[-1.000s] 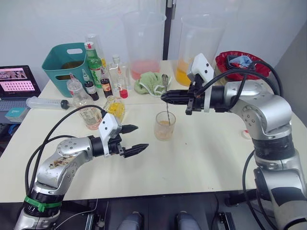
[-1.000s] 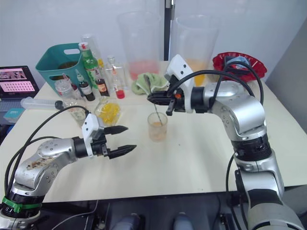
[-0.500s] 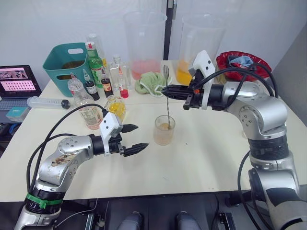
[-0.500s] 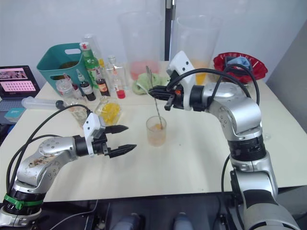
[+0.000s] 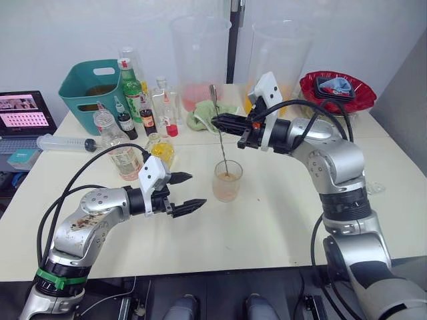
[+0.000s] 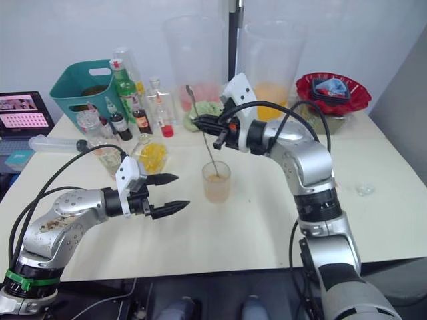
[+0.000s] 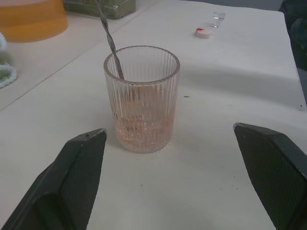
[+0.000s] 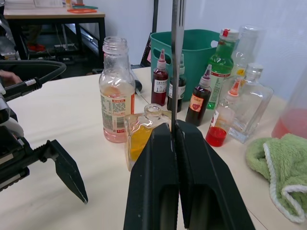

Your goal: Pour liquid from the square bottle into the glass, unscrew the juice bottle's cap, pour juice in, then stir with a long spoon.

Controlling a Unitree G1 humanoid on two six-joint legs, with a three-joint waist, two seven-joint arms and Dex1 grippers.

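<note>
So the right arm is reaching in from the right with its forearm about level above the table [image 5: 287,220], and the right gripper [image 5: 218,121] is hanging above and a bit behind the glass [image 5: 227,181], fingers clamped tight on the stem of the spoon [image 5: 219,137]. The spoon is leaning, top end tipped back toward the far beakers and the low end sitting down inside the glass, stem resting against the rim in the left wrist view. The glass is standing upright mid-table with a shallow layer of pinkish liquid in it. The left arm is bending at the elbow and lying low, and the left gripper [image 5: 185,191] is pointing at the glass from its left, just short of it, fingers spread wide with nothing between them. The square bottle [image 5: 161,148] with its yellow liquid is sitting left of and behind the glass, and the juice bottle [image 5: 119,149] is further left of that, cap off. The cap [image 7: 204,32] is lying well off to the right of the glass.
</note>
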